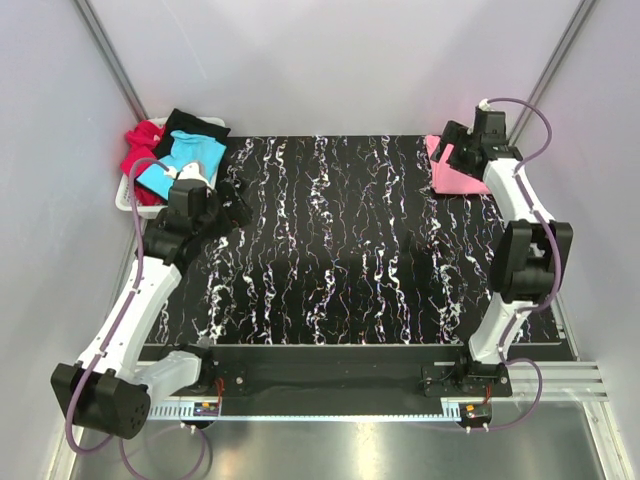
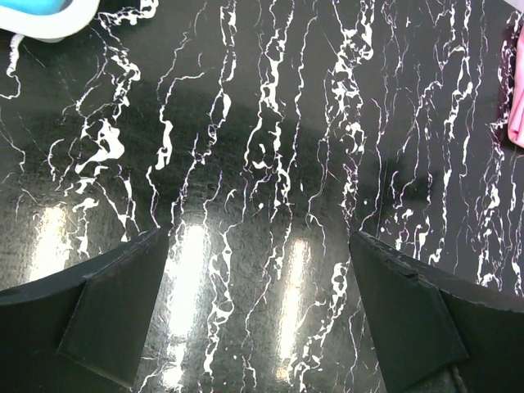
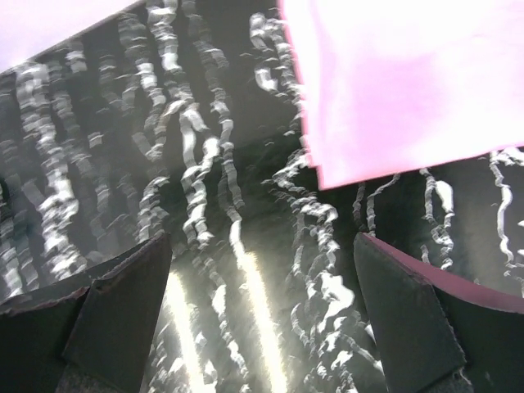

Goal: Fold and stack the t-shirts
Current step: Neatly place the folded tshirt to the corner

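Note:
A folded pink t-shirt [image 1: 455, 172] lies flat at the table's far right corner; it also shows in the right wrist view [image 3: 393, 82] and as a sliver in the left wrist view [image 2: 517, 106]. The turquoise t-shirt [image 1: 185, 160], the red one [image 1: 140, 150] and the black one [image 1: 195, 125] lie heaped in the white basket [image 1: 124, 198] at the far left. My left gripper [image 1: 236, 203] is open and empty over bare table just right of the basket; it shows in its wrist view [image 2: 260, 307]. My right gripper [image 1: 448, 143] is open and empty beside the pink shirt's near-left corner, as its wrist view [image 3: 262, 307] shows.
The table top [image 1: 340, 250] is black with white marbling. A corner of the basket [image 2: 49, 24] shows in the left wrist view. White walls close in the back and both sides. A metal rail [image 1: 380, 405] runs along the near edge by the arm bases.

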`<state>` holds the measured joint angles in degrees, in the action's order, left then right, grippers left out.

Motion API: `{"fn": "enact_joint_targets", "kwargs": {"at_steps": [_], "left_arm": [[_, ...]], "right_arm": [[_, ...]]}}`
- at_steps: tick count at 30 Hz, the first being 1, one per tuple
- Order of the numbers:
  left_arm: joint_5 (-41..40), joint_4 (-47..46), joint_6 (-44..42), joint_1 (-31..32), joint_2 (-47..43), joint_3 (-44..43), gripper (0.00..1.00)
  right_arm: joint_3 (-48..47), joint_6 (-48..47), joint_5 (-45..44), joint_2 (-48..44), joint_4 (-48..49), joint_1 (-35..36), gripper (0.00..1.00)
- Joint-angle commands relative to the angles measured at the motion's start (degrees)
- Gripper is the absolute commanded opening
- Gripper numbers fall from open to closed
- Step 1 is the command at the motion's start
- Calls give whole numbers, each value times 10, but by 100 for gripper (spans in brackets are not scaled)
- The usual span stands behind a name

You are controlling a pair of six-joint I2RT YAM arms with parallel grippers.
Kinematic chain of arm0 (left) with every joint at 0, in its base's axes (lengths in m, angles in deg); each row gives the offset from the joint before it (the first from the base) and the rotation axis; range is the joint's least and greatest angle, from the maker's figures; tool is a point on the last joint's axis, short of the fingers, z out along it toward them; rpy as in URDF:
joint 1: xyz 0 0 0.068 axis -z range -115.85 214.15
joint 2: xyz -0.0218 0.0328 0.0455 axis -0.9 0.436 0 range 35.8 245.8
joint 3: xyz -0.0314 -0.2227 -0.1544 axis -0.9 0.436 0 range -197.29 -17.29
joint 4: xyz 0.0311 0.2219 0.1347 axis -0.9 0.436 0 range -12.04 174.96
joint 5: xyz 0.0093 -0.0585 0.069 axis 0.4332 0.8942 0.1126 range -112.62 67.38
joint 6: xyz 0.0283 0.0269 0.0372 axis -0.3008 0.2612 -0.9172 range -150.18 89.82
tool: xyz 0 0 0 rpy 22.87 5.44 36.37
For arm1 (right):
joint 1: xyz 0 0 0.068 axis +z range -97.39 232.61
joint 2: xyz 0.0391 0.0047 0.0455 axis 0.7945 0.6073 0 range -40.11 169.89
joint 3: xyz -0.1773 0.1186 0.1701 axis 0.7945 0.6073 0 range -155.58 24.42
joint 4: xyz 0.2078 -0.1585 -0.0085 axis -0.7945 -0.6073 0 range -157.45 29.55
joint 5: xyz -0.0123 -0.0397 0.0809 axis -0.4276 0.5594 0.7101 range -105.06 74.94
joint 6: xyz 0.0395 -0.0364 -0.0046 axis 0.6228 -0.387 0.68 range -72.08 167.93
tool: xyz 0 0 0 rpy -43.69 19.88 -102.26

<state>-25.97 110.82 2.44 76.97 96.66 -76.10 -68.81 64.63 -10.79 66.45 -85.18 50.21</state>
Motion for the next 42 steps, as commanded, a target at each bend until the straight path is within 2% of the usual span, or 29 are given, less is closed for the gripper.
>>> {"fn": "enact_joint_targets", "kwargs": {"at_steps": [1, 4, 7, 9, 11, 12, 15, 18, 19, 20, 24, 27, 28, 30, 33, 34, 36, 38, 39, 40, 42], "left_arm": [[-22, -30, 0, -3, -2, -7, 99], [-28, -33, -2, -3, 15, 3, 99], [-23, -33, -7, -3, 37, 6, 99], [-22, -33, 0, -3, 48, 11, 99], [-21, -39, 19, -3, 51, 19, 99], [-13, -45, 21, -3, 52, 28, 99], [-15, -50, 17, -3, 59, 31, 99], [-10, -58, 37, -3, 75, 30, 99], [8, -78, 54, -3, 80, 33, 99], [21, -92, 61, -3, 91, 36, 99], [35, -131, 74, 0, 123, 40, 99], [2, -107, 63, -1, 152, 13, 99], [-2, -99, 58, -1, 155, 7, 99], [-5, -97, 53, -1, 169, -5, 99], [11, -91, 44, -1, 170, -12, 99], [14, -90, 39, -1, 163, -10, 99], [12, -91, 32, -1, 143, 3, 99], [5, -93, 28, -1, 133, 13, 99], [-2, -92, 26, -1, 129, 17, 99], [-5, -93, 26, -1, 124, 19, 99], [-5, -95, 31, -1, 124, 22, 99]], "right_arm": [[-62, -4, -76, 63, 14, -6, 100], [-117, -9, -60, 120, 14, -19, 100], [-136, -11, -13, 127, -9, -36, 100], [-90, 10, -12, 93, -15, -38, 100], [-27, 31, -19, 19, 13, -39, 100], [43, 29, -16, -4, 36, -38, 100], [107, 18, -5, -57, 59, -39, 100], [125, 29, 102, -70, 63, -35, 100], [125, 32, 184, -62, 70, -29, 100], [114, 42, 201, -56, 67, 1, 100], [93, 87, 181, -42, 60, 89, 100], [101, 166, 149, -47, 50, 124, 100], [110, 171, 165, -47, 70, 128, 100], [122, 162, 135, -44, 72, 140, 100], [108, 101, 108, -49, 45, 135, 100], [104, 55, 74, -52, 32, 129, 99], [93, 30, 20, -52, 28, 111, 100], [54, 29, 39, -34, 21, 49, 100], [33, 37, 76, -2, 10, 28, 100], [-13, 51, 89, 17, 3, -21, 100], [-66, 50, 100, 76, -23, -46, 100]]}}
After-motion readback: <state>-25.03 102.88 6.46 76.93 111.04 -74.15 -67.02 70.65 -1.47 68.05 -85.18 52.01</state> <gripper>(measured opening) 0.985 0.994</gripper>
